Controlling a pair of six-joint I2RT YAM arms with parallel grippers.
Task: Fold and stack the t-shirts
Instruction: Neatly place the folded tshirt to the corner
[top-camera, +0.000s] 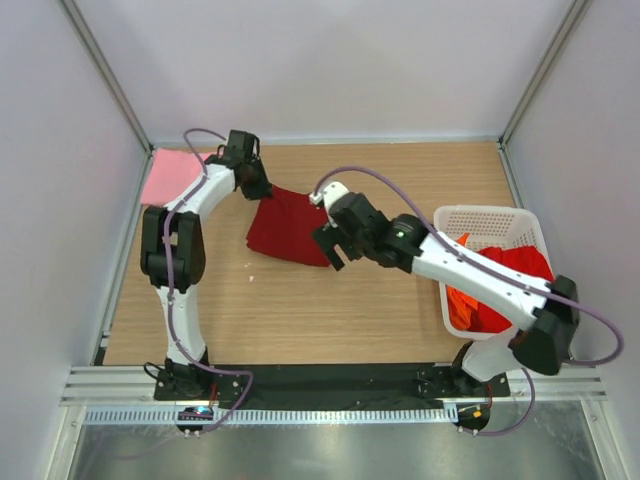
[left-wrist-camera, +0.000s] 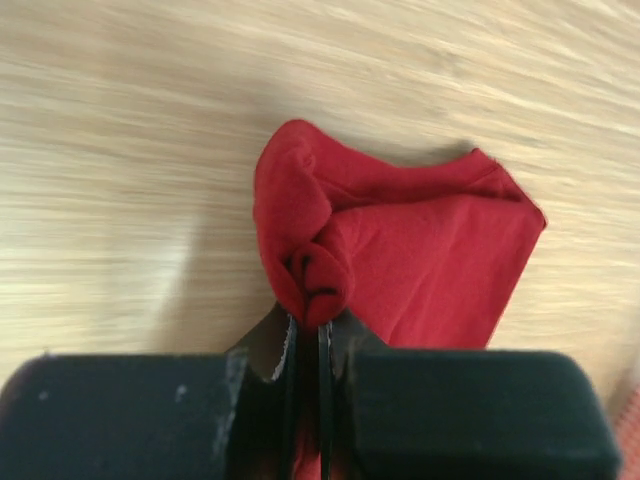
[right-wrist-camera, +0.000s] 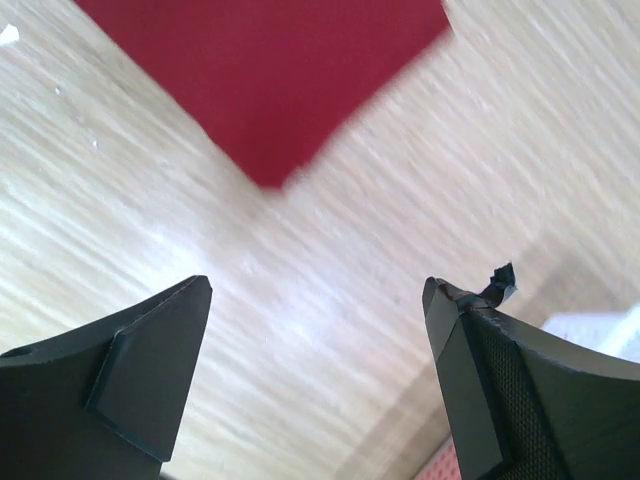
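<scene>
A dark red t-shirt (top-camera: 288, 225) lies folded on the wooden table's middle. My left gripper (top-camera: 262, 190) is at its far left corner, shut on a bunched fold of the cloth (left-wrist-camera: 312, 268); the rest of the shirt (left-wrist-camera: 430, 250) spreads away from the gripper (left-wrist-camera: 308, 325). My right gripper (top-camera: 330, 250) hovers open just off the shirt's near right edge, nothing between its fingers (right-wrist-camera: 160, 370); a corner of the shirt (right-wrist-camera: 270, 70) shows beyond the gripper (right-wrist-camera: 320, 300). A light pink t-shirt (top-camera: 170, 175) lies flat at the far left corner.
A white slotted basket (top-camera: 490, 212) stands at the right, under my right arm, holding a bright red t-shirt (top-camera: 520, 262) and an orange one (top-camera: 462, 305). White walls close the table on three sides.
</scene>
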